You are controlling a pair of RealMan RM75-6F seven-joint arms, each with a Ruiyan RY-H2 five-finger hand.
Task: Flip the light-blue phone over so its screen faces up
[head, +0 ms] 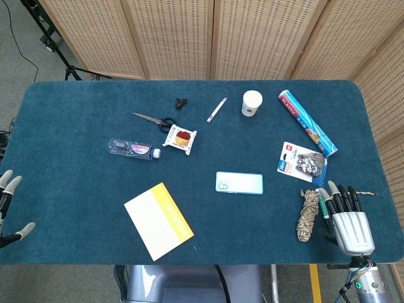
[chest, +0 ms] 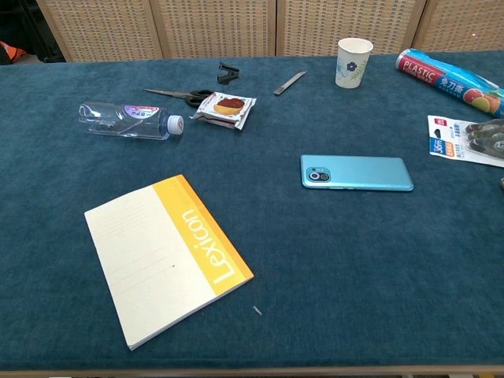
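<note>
- Over at the far left edge, the left hand hangs off the table, fingers apart, holding nothing.
- Lower left of centre lies a notebook.
- Centre frame, the phone lies flat, camera side up.
- Lower right, the right hand rests with fingers spread, empty, beside a rope bundle.

head view high overhead, chest view low, nearer, sharing table

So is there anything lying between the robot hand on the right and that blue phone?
Yes. In the head view, a rope bundle separates the right robot hand from the light-blue phone. The rope bundle lies just beside the hand, on that line.
</note>
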